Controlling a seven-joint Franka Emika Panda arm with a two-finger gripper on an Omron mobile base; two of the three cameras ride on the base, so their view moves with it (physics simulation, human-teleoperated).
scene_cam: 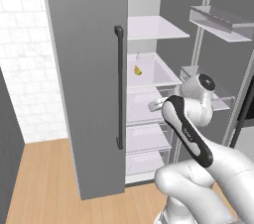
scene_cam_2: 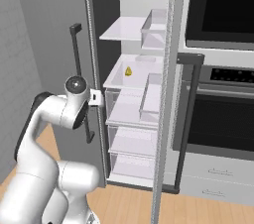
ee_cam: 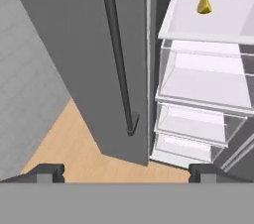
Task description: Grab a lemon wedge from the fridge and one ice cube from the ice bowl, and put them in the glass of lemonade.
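yellow lemon wedge (ee_cam: 204, 5) on a white fridge (scene_cam: 89, 94) shelf, upper right of the hand view.
likely light, slick; pinch its flat sides. gripper (ee_cam: 124, 173) spread wide, empty.

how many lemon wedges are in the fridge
1: the lemon wedge lies on a white middle shelf of the open fridge. More may be hidden behind the doors.

i see the fridge (scene_cam: 89, 69) with matte grey doors and a long dark, smooth bar handle (scene_cam: 119, 86). its shelves (scene_cam_2: 134, 77) look smooth white, the drawers (ee_cam: 208, 82) clear like plastic. the lemon wedge (ee_cam: 204, 5) is bright yellow, matte. the floor (scene_cam: 44, 178) looks like pale wood.
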